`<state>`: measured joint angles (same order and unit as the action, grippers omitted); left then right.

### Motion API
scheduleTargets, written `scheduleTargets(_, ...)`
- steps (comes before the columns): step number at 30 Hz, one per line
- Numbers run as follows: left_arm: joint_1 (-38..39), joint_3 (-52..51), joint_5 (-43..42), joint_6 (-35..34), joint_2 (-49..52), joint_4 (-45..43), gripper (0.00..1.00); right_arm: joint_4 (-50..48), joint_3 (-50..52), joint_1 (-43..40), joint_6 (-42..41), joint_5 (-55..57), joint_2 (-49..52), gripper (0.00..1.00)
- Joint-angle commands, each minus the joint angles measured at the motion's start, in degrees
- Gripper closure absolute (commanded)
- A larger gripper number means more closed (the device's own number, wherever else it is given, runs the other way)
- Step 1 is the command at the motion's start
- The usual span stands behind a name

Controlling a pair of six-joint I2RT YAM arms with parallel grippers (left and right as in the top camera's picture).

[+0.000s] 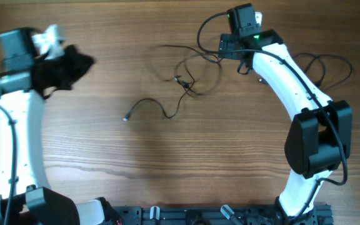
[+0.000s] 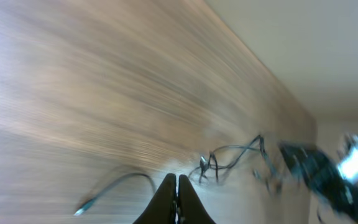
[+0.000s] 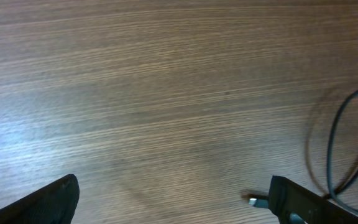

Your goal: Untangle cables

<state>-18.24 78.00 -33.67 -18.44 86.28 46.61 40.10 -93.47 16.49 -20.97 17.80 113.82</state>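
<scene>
The cables [image 1: 189,75] lie as thin black strands in a loose tangle at the table's middle back. One strand [image 1: 149,106] runs left from it and ends in a silvery plug [image 1: 125,117]. My left gripper [image 1: 74,62] is shut and empty at the far left, well apart from the tangle; its blurred wrist view shows the shut jaws [image 2: 177,186], the strand [image 2: 114,186] and the tangle [image 2: 222,158]. My right gripper [image 1: 233,53] is open, just right of the tangle. Its wrist view shows wide jaws [image 3: 173,196], a silvery plug tip [image 3: 257,200] by the right finger and a cable loop [image 3: 340,149].
Thicker black wires [image 1: 330,65] loop over the wood behind the right arm. The arm bases and a black rail [image 1: 217,215] stand along the front edge. The wooden table [image 1: 167,162] shows bare wood at the front middle.
</scene>
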Motion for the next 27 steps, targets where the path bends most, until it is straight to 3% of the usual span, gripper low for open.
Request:
scheduleTargets(1,-7.8,0.0,2.5,-1.8,0.1,2.0,0.96,-0.5,0.3,-0.6,0.0,-4.5,1.1,0.00)
scheduleTargets(5,-14.1,0.0,2.2,-1.8,0.1,3.6,0.95,-1.9,0.3,-0.6,0.0,-10.3,1.1,0.00)
scheduleTargets(7,-15.6,0.0,1.5,-1.7,0.1,4.4,0.73,-2.4,0.3,-0.6,0.0,-14.5,1.1,0.00)
scheduleTargets(10,-15.2,-0.1,1.4,-1.4,0.1,5.2,0.54,-3.7,0.3,-0.6,2.1,-24.2,1.1,0.02)
scheduleTargets(12,-13.7,-0.1,1.4,-1.3,0.1,5.1,0.34,-4.7,0.3,-0.6,4.0,-31.0,1.1,0.11)
scheduleTargets(14,-12.0,-0.1,1.4,-1.3,0.5,4.6,0.20,-4.9,0.3,-0.6,4.0,-33.4,1.1,0.23)
scheduleTargets(15,-10.4,-0.1,2.2,-1.3,1.0,4.1,0.06,-4.9,0.3,-0.6,4.0,-32.9,1.1,0.25)
scheduleTargets(16,-9.5,-0.1,3.0,-1.3,1.4,3.8,0.01,-4.9,0.3,-0.6,4.0,-31.7,1.1,0.24)
scheduleTargets(23,-2.6,-0.1,3.5,-1.3,5.2,3.0,0.00,-3.8,0.3,-0.9,4.1,-23.3,1.1,0.23)
scheduleTargets(27,2.4,-0.1,3.1,2.0,8.5,2.2,0.09,-2.7,0.3,-2.1,2.8,-25.5,1.1,0.39)
